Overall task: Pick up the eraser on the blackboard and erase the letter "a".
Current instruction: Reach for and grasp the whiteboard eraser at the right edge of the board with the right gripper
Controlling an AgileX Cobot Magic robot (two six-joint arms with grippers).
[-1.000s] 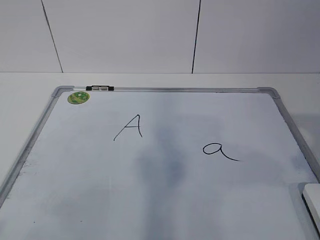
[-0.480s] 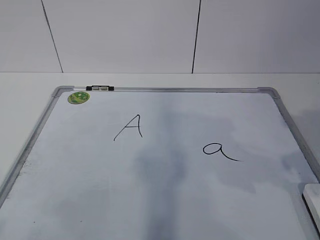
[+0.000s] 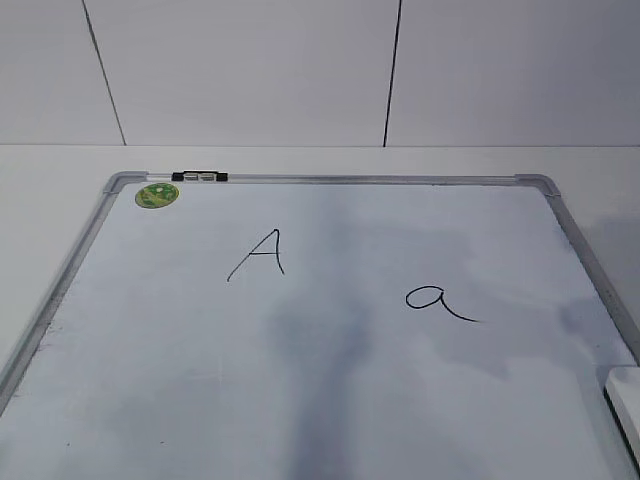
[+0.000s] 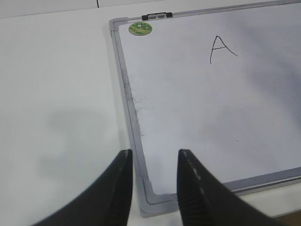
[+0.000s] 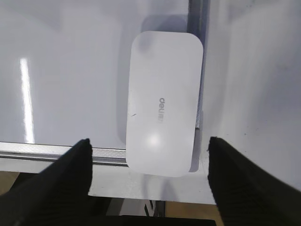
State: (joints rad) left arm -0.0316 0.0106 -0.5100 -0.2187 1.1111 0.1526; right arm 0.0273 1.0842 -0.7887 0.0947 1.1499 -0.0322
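A: Starting with the exterior view, what is lying where?

B: The blackboard (image 3: pixel 100 225) is lying flat on the white table (image 3: pixel 50 165), its silver frame running round a white writing surface. A round green sticker (image 3: pixel 157 195) is sitting in its far left corner, with a small black and white clip (image 3: pixel 200 177) on the far edge just beside it. The capital "A" (image 3: pixel 258 255) is showing left of the board's middle, and the letter "a" (image 3: pixel 437 301) is sitting to its right, nearer the right edge. The eraser (image 3: pixel 625 398) is just peeking in at the near right corner of the board. Neither arm is showing here.

A: And the left wrist view?

B: The left gripper (image 4: pixel 154 162) is hanging over the board's near left corner, jaws partly apart and holding nothing. The sticker and the capital "A" are showing further along the board.

A: The right wrist view?

B: The right gripper (image 5: pixel 148 150) is hovering above the eraser with its jaws spread wide, one finger on each side of it and neither touching it. The eraser is lying white side up, grey print facing the camera, resting on the near right corner of the board and overlapping the frame there.
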